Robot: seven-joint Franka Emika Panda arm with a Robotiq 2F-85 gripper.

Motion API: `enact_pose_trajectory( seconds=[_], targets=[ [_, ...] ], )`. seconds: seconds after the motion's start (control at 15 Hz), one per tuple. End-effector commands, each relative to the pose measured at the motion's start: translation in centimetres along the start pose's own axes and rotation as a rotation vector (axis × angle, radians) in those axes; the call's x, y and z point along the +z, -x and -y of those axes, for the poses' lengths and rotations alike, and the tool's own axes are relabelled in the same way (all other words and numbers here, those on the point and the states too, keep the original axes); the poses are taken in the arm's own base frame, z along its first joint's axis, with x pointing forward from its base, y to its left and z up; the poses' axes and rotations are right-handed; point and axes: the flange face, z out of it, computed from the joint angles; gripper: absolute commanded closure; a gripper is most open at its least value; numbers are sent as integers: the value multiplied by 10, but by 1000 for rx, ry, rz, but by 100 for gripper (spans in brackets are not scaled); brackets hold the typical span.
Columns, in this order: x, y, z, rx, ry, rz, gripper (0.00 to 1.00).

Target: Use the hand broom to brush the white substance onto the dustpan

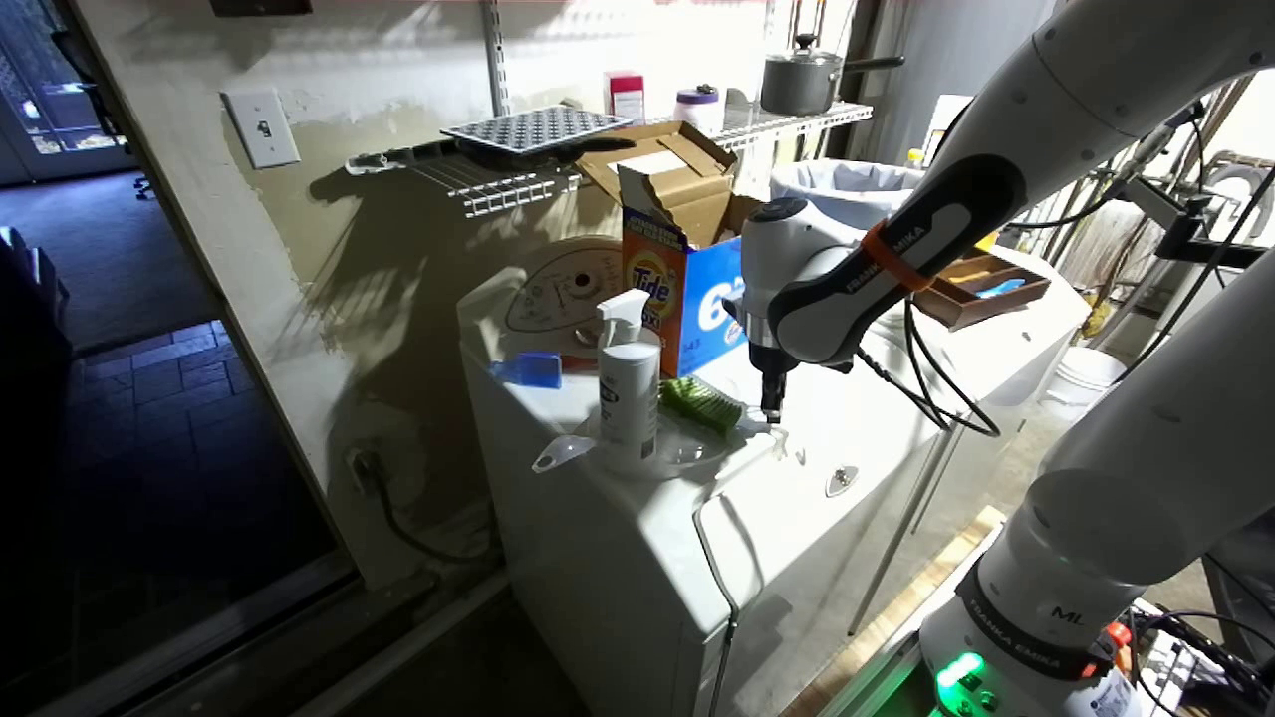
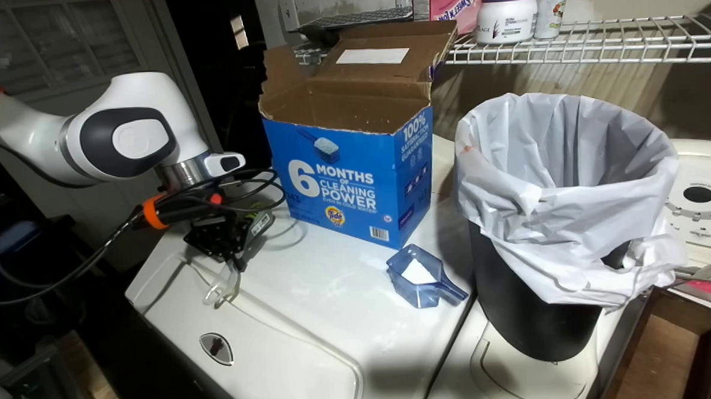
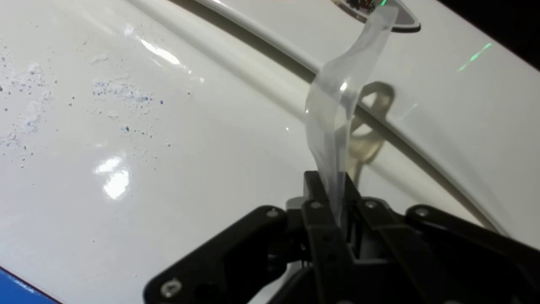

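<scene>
Clamped in the gripper [image 3: 331,185] by a translucent handle [image 3: 327,105], presumably that of the hand broom [image 1: 692,400], pinched tight from both sides; held near the front edge of the white counter [image 2: 317,285], green bristles [image 1: 715,406] further back toward the short edge by the spray bottle [image 1: 628,398], overlapping the clear dustpan [image 1: 692,453] in an exterior view, contact impossible to judge; probably light, with little effort to lift; likely stiff enough along its length for pushing, yet thin, smooth and prone to swivel under a sideways stroke; best gripped on the narrow part of the handle, close to the bristles, for less twist; springy at the tips, to go by looks, and apt to flick powder if pressed hard; hardly fragile; clear and curvy in outline, broadening beyond the grip, glossy where lit, bright green and comb-like at the business end; yet to be swept, in the wrist view, a white substance [image 3: 122,90] flecked with blue, lying in loose patches inward from the front edge, well apart from the handle.
</scene>
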Motion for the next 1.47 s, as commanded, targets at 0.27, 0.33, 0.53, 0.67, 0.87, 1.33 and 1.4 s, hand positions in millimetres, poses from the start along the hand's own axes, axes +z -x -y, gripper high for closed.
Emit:
enact_pose_trajectory(
  seconds=[0.27, 0.33, 0.53, 0.67, 0.87, 1.33, 1.4],
  targets=[
    [-12, -5, -4, 5, 6, -66, 97],
    [-12, -5, -3, 1, 3, -73, 97],
    [-15, -7, -4, 4, 8, -90, 97],
    [-17, -8, -4, 3, 9, -103, 97],
    [-20, -10, -3, -9, -8, -122, 97],
    [-21, 4, -18, 0, 127, -55, 97],
    [-19, 6, -21, -2, 158, -40, 97]
  ],
)
